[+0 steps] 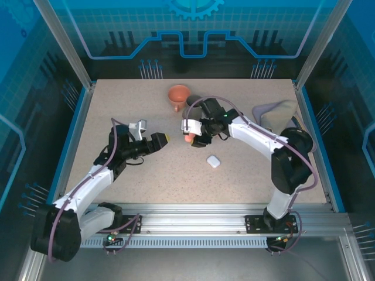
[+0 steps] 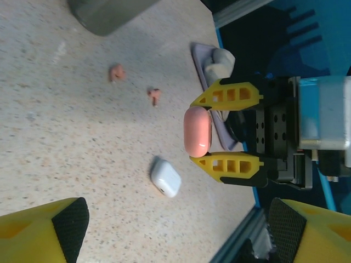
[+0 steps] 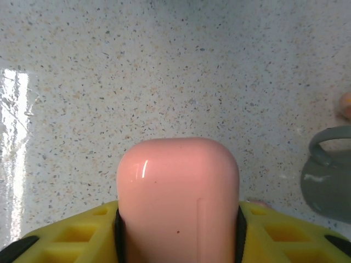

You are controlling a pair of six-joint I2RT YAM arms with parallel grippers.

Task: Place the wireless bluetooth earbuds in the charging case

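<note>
Two pink earbuds [image 2: 116,72] lie loose on the worktop [image 2: 55,137] between mug [image 2: 104,11] and white case [image 2: 165,177]; right fingers [image 2: 227,94] are clamped on the shut pink case [image 2: 197,131], seemingly offering it to the left fingers [image 2: 49,230], set apart, for opening.
</note>
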